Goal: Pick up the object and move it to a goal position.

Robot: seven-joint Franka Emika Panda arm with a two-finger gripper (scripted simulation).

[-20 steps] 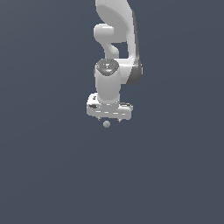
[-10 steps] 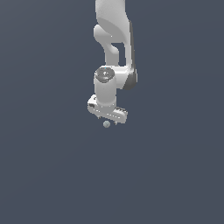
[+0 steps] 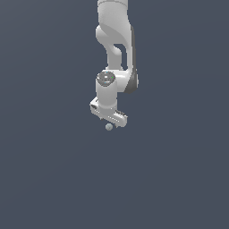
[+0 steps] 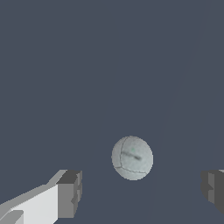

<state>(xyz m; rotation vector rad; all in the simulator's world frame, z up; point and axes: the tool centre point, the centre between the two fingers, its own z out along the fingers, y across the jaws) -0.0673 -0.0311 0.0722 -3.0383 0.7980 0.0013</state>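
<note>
The object is a tiny pale grey-blue ball (image 3: 108, 127), sitting just under the white gripper (image 3: 108, 120) in the exterior view. In the wrist view the ball (image 4: 132, 158) lies between the two grey fingertips (image 4: 70, 194), which stand wide apart with clear gaps on both sides of it. The gripper (image 4: 142, 192) is open and holds nothing. The arm hangs down from the top of the exterior view with its wrist twisted, the hand bar slanting.
A plain dark grey-blue surface (image 3: 53, 170) fills both views. No other objects, containers or edges show.
The arm's upper links have shifted slightly toward the exterior view's left and the hand has rotated, so its bar now slants. The ball has stayed in place under the gripper.
</note>
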